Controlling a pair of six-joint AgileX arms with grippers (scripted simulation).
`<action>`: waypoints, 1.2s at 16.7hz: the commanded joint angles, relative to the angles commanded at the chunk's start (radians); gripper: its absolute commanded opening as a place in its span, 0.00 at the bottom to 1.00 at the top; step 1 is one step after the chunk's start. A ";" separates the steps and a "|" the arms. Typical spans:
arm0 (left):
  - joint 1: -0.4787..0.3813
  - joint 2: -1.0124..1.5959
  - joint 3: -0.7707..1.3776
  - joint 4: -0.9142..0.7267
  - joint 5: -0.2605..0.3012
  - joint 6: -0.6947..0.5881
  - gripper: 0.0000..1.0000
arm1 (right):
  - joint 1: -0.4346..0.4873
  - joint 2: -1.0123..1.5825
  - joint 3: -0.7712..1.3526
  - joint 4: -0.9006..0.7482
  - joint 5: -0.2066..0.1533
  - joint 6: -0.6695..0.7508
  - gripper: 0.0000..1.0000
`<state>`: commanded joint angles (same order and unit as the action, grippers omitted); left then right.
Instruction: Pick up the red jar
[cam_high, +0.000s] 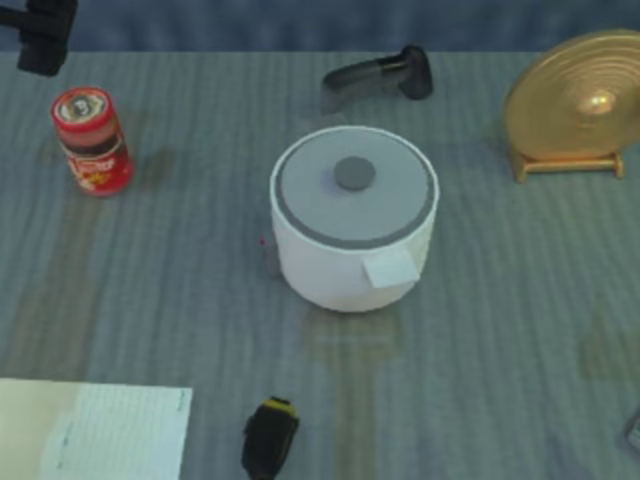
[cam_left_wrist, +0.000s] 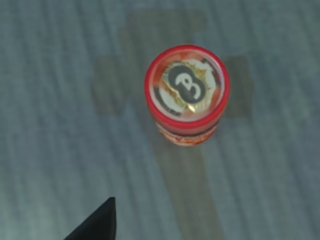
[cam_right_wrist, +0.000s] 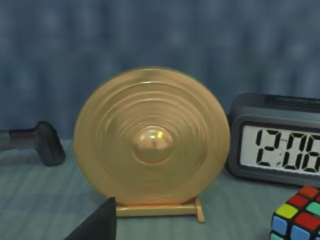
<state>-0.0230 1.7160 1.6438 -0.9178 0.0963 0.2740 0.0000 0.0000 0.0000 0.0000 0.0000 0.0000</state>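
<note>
Red jar (cam_high: 91, 140): upright on the worktop (cam_high: 180, 300), ten o'clock of the white pot (cam_high: 354, 218), well apart. My left claw (cam_high: 40, 35) hangs at the jar's eleven o'clock; finger spread: cannot tell. I judge: centre overhead, descend straight, grip below the lid. Right arm parked.

A white pot (cam_high: 352, 235) with a grey lid (cam_high: 355, 192) stands mid-desk (cam_high: 180, 280). At its 12 o'clock lies a dark handle (cam_high: 380, 73); at 2 o'clock a gold disc (cam_high: 578, 100) stands upright on a stand. At 8 o'clock lies a notepad (cam_high: 95, 432), at 7 o'clock a black-yellow object (cam_high: 270, 438). Beside the disc sit a clock (cam_right_wrist: 277, 145) reading 12:06 and a puzzle cube (cam_right_wrist: 298, 216).
</note>
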 joint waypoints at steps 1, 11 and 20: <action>0.001 0.090 0.088 -0.044 0.000 0.013 1.00 | 0.000 0.000 0.000 0.000 0.000 0.000 1.00; 0.012 0.749 0.714 -0.347 -0.011 0.098 1.00 | 0.000 0.000 0.000 0.000 0.000 0.000 1.00; 0.008 0.801 0.754 -0.364 -0.014 0.102 1.00 | 0.000 0.000 0.000 0.000 0.000 0.000 1.00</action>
<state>-0.0153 2.5165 2.3982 -1.2818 0.0827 0.3763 0.0000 0.0000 0.0000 0.0000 0.0000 0.0000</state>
